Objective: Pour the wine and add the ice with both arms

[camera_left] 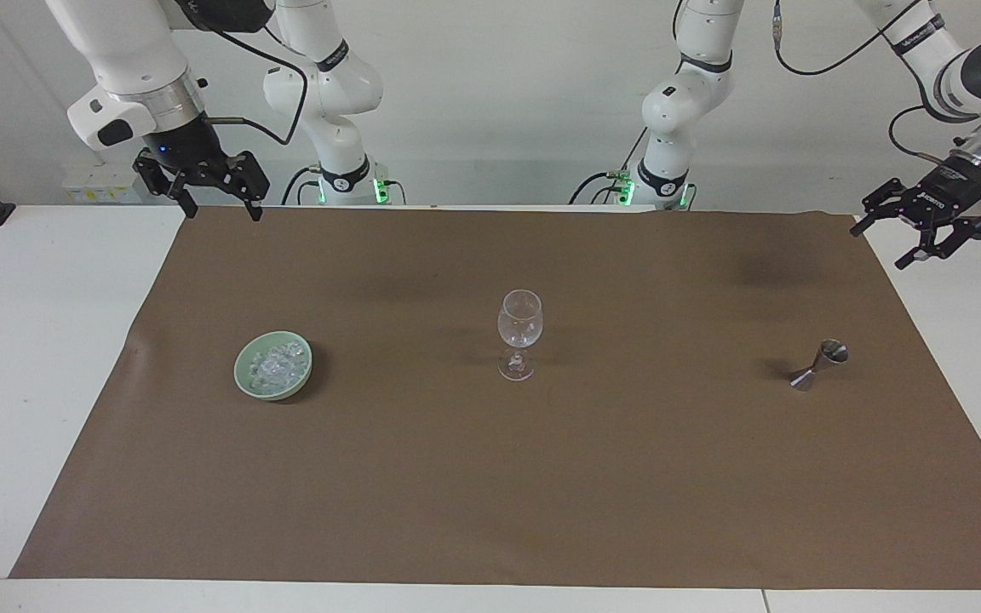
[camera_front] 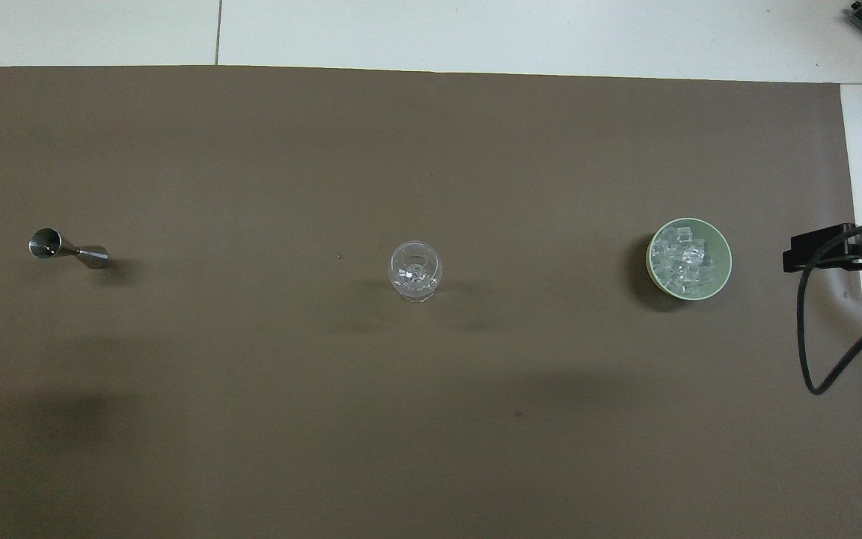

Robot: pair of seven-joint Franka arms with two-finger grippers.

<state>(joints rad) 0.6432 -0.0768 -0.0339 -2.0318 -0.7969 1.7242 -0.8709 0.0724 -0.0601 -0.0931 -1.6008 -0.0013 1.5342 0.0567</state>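
Steel jigger (camera_left: 819,364) untouched — pouring not begun; left end effector (camera_left: 919,233) and right end effector (camera_left: 205,194), both wide, empty; next, grasp jigger.

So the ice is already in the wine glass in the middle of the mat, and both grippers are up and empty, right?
Not quite. The facing view shows the ice in the green bowl, not the wine glass. The left gripper and right gripper are indeed up and empty.
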